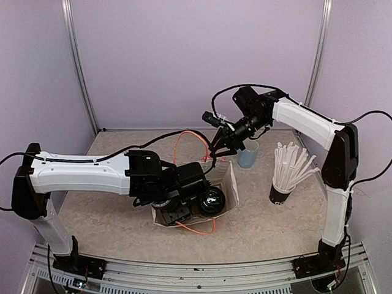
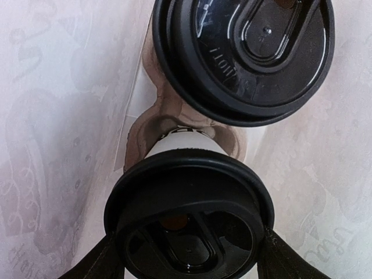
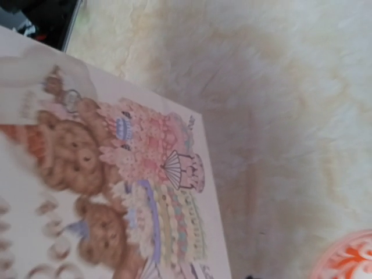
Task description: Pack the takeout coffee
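**Item 1, my left claw** (image 2: 190, 257): down inside the bag (image 1: 232, 184) and pinching the left cup (image 2: 189, 215). My fingers (image 2: 96, 264) show 1 on each side, just under the lid's rim.

**Item 2, left cup:** white paper with a black lid. It stands upright in the left part of the bag, in a brown cardboard cup carrier. In the top view my own wrist hides it.

**Item 3, right cup** (image 1: 211, 200): same kind, black lid on, upright in the bag just beside the left cup. I cannot tell whether the 2 cups touch.

**Item 4, bag:** white paper, open at the top, standing mid-table (image 1: 275, 229). The outer face is printed with teddy bears and a tiered cake. It has 2 orange handles: 1 (image 1: 182, 142) loops up on the far side and 1 (image 1: 199, 230) droops over the near edge.

**Item 5, my right claw** (image 1: 222, 149): at the bag's far rim, near the far handle. It is partly open. Its own camera shows the printed face of the bag and the table.

**Item 6, mug** (image 1: 247, 157): pale blue, on the table just right of my right claw.

**Item 7, dark cup** (image 1: 280, 194): holds white straws (image 1: 294, 162). It stands further right, well apart from the bag.
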You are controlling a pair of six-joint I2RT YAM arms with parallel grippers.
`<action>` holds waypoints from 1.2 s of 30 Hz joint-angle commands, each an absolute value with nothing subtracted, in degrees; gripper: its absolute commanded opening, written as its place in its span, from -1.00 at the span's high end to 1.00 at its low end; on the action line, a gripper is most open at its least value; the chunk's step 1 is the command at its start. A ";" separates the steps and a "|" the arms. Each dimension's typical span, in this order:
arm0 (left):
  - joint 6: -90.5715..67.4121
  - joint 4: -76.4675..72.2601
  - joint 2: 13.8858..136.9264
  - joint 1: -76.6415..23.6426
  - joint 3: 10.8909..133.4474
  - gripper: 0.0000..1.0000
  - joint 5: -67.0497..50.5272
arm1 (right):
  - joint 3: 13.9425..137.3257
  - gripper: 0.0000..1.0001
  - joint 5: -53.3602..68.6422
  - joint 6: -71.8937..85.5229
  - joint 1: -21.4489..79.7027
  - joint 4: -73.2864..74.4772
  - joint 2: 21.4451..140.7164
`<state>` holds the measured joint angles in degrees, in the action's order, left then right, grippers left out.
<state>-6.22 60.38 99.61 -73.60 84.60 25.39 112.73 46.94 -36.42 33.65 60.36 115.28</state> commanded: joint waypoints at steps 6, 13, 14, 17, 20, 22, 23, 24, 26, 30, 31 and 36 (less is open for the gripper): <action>-10.43 66.23 102.72 -70.93 91.14 -0.03 9.72 | 112.72 0.14 50.13 -38.09 31.04 64.16 111.33; -14.04 72.46 105.96 -71.37 95.53 0.03 1.98 | 112.15 0.13 51.06 -38.89 31.02 65.18 111.07; -14.26 72.83 106.12 -71.37 96.11 0.04 1.55 | 112.12 0.13 51.06 -38.93 31.03 65.25 111.06; -14.46 74.08 106.96 -71.37 99.06 0.04 0.45 | 112.45 0.13 51.28 -39.39 31.00 65.63 111.01; -13.70 73.43 108.13 -71.15 100.15 0.05 0.35 | 112.36 0.13 51.33 -39.53 31.03 65.75 110.94; -14.07 72.64 108.82 -70.79 99.67 0.06 1.28 | 112.20 0.13 51.25 -39.60 30.98 65.71 110.94; -14.14 72.24 108.99 -70.54 99.51 0.07 2.32 | 112.03 0.13 51.16 -39.61 31.02 65.78 110.89; -14.11 71.70 109.26 -70.42 99.62 0.08 3.76 | 111.85 0.13 51.08 -39.70 31.03 65.74 110.85; -13.69 70.87 109.45 -70.32 99.67 0.07 5.07 | 111.29 0.13 51.13 -39.71 31.03 65.58 110.77; -12.80 69.24 109.92 -70.14 98.05 0.07 3.90 | 110.09 0.13 51.45 -39.57 31.03 65.35 110.91; -12.69 68.87 110.07 -70.14 97.36 0.07 3.50 | 109.77 0.13 51.55 -39.49 31.03 65.26 110.84; -13.19 68.35 110.62 -69.93 95.45 0.07 3.03 | 109.04 0.13 51.60 -39.09 31.03 64.97 110.26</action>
<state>-13.23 70.89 108.22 -70.63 97.97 3.31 109.97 50.37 -39.22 31.31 64.79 112.71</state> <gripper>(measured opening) 0.716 0.437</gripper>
